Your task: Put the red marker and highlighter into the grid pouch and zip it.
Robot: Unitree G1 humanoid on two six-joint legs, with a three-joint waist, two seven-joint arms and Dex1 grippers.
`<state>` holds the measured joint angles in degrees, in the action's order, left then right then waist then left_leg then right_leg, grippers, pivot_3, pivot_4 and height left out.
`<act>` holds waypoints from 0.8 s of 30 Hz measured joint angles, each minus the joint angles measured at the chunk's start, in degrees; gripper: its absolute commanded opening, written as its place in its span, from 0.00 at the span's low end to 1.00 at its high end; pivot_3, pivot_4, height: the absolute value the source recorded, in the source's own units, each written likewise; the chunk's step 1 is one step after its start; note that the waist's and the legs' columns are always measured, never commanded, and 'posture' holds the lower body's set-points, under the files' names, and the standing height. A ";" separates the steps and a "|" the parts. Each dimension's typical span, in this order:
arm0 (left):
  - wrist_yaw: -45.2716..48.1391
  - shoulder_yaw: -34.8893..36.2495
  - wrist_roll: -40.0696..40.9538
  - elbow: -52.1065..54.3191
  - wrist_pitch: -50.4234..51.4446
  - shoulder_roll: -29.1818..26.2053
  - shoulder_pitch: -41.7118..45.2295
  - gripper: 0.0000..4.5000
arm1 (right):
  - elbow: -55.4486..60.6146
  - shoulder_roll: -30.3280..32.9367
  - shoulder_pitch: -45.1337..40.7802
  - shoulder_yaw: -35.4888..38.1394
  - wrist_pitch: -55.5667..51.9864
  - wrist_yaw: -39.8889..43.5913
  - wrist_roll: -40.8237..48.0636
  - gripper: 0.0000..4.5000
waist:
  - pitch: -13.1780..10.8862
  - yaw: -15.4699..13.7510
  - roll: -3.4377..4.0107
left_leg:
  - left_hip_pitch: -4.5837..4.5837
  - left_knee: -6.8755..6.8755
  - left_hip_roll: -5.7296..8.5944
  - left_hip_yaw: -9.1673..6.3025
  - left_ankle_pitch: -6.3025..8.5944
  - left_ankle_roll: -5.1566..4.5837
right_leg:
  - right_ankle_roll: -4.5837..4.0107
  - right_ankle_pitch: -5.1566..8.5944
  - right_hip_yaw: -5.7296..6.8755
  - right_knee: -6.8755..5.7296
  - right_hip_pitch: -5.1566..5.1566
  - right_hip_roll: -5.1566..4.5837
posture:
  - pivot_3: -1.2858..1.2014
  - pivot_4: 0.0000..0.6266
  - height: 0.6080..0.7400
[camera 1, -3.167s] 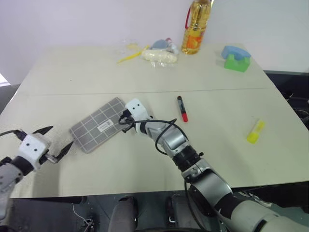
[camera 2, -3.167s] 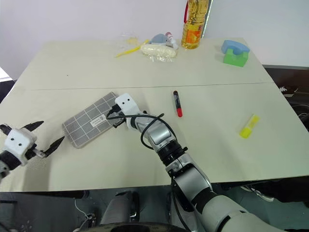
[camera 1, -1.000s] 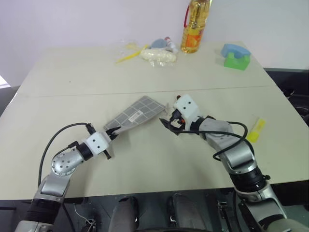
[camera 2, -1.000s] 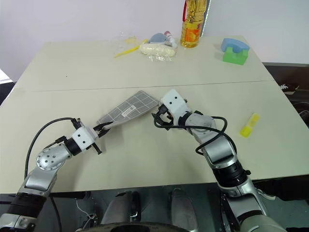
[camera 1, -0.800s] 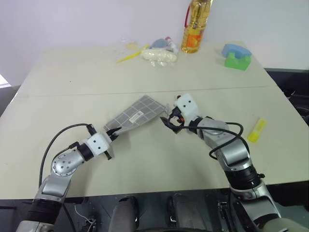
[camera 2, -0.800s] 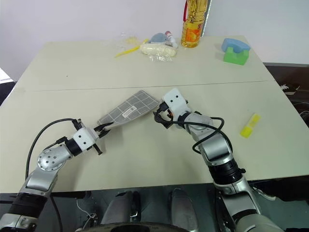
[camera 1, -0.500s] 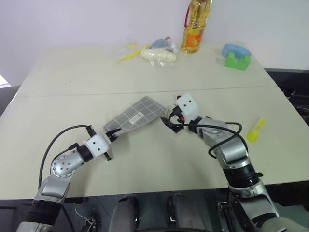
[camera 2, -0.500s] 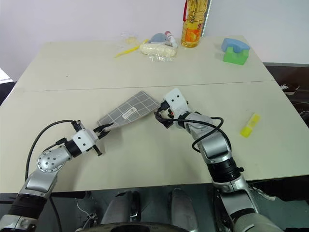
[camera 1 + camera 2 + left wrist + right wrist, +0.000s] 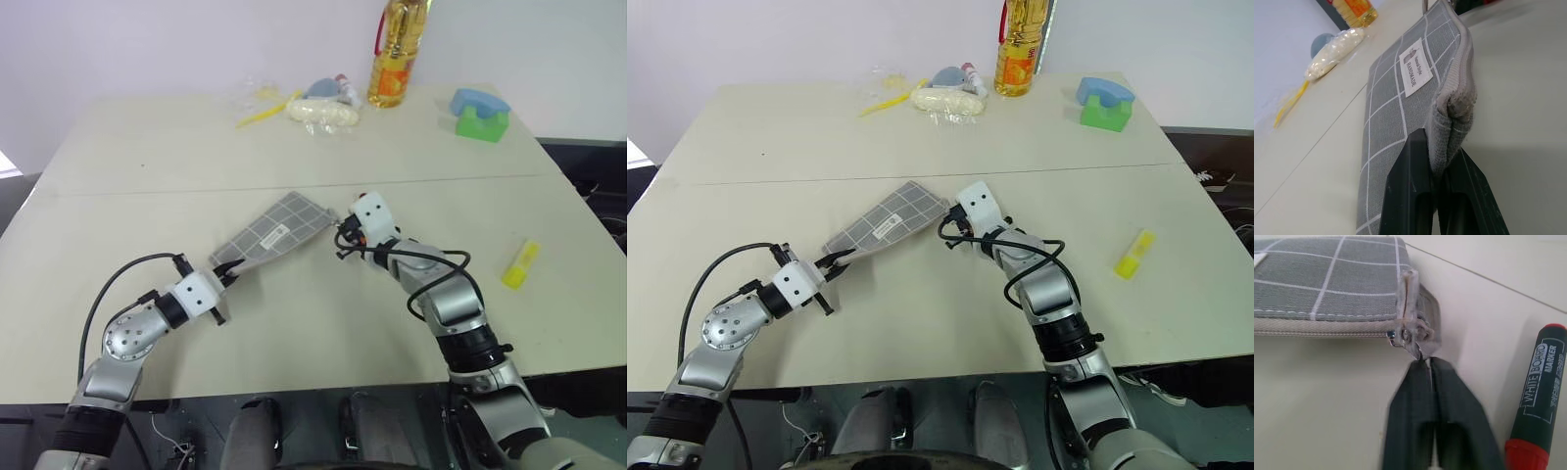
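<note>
Left claw (image 9: 1442, 205) clamped on near corner of grid pouch (image 9: 276, 233), lifting that end off tabletop (image 9: 294, 323); right claw (image 9: 1432, 377) pinched together on zip pull (image 9: 1411, 330) at far end of pouch; red marker (image 9: 1537, 396) lying just beside right claw; highlighter (image 9: 518, 264) on tabletop well to the right, near edge

Even, diffuse lighting; head views sharp, wrist views partly soft.

The table (image 9: 147, 147) is evenly bright with no glare; only faint, short shadows sit under the arms near its middle. In the left wrist view the left gripper (image 9: 1442, 196) is sharp, while the far edge blurs. In the right wrist view the right gripper (image 9: 1432, 416) has soft, smeared edges.
</note>
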<state>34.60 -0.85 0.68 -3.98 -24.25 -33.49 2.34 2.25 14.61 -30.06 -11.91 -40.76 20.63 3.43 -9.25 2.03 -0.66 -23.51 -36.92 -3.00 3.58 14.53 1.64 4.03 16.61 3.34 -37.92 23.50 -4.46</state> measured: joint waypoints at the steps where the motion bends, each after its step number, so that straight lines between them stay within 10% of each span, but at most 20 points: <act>1: -0.06 -0.01 -0.03 -0.05 0.00 0.11 0.00 0.00 | 0.18 0.12 0.01 -0.62 0.00 0.11 -0.42 0.01 | 0.00 0.00 0.00 | 0.00 0.00 0.00 0.00 0.00 0.00 | 0.00 0.00 0.00 0.00 0.00 0.00 | 0.52 0.24 1.00; 16: -4.87 -1.90 -2.20 2.16 7.26 7.78 2.36 0.00 | 12.28 3.04 0.16 -10.13 -1.87 6.14 -4.27 0.01 | -0.01 -1.20 -0.01 | 0.00 -0.07 0.04 0.00 0.00 0.00 | 0.01 0.00 0.01 0.01 -0.04 0.00 | 0.52 0.24 1.00; 24: -4.57 -1.82 -1.14 4.87 9.45 7.77 2.31 0.00 | 11.69 0.91 0.33 -1.14 -7.19 1.87 -2.57 0.74 | -0.01 -1.29 -0.02 | 0.00 -0.08 0.05 -0.01 0.00 0.00 | 0.01 0.00 0.01 0.01 -0.05 -0.04 | 0.52 0.24 1.00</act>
<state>30.03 -2.68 -0.46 0.89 -14.80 -25.72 4.65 13.94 15.52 -29.72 -13.05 -47.95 22.50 0.86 -9.27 0.73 -0.68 -23.52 -37.00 -2.95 3.57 14.53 1.64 4.04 16.61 3.35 -37.92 23.45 -4.49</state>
